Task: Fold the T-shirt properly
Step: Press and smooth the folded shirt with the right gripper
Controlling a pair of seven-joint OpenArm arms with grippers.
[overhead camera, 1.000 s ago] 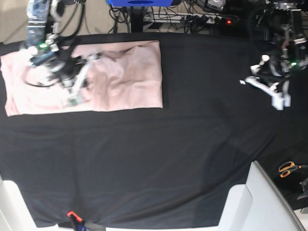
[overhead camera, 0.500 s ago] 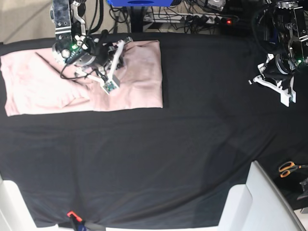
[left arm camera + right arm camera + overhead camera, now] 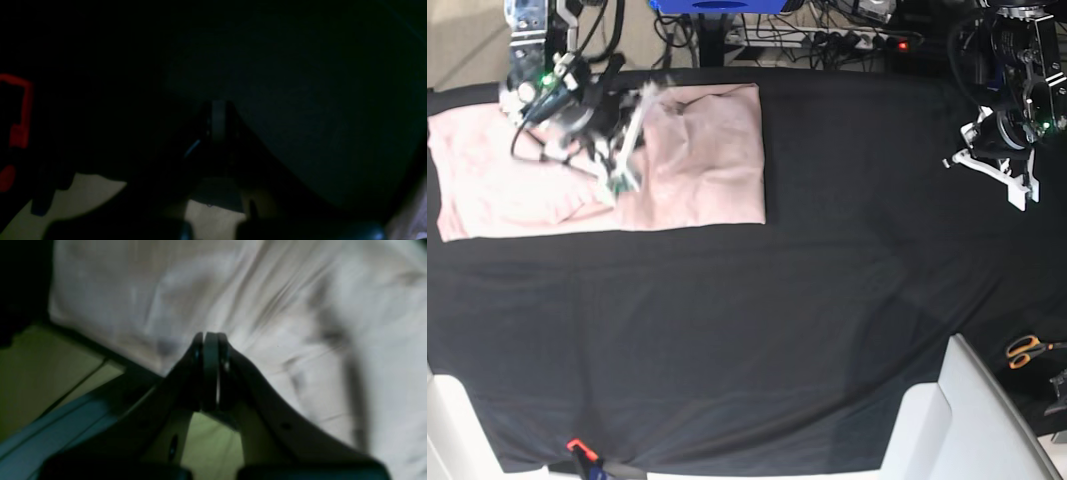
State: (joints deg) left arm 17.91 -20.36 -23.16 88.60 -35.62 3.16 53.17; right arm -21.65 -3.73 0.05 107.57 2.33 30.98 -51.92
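Note:
The pale pink T-shirt [image 3: 697,160] lies flat as a wide rectangle at the far left of the black table cloth [image 3: 757,330], with a folded layer on its right part. My right gripper [image 3: 622,178] hovers over the shirt's middle. In the right wrist view the right gripper [image 3: 208,340] is shut, with nothing between its fingers and wrinkled T-shirt [image 3: 300,306] fabric below. My left gripper [image 3: 1021,192] hangs over the bare cloth at the far right. The left wrist view is very dark and shows the left gripper [image 3: 218,108] shut and empty.
Orange-handled scissors [image 3: 1027,350] lie at the right edge. A white panel [image 3: 967,420] stands at the front right corner. Cables and a power strip [image 3: 847,40] run behind the table's far edge. A small red clip [image 3: 577,445] sits at the front edge.
The right arm swung right across the shirt, then came back a little to the left, still shut. The left arm drew back toward the far right edge.

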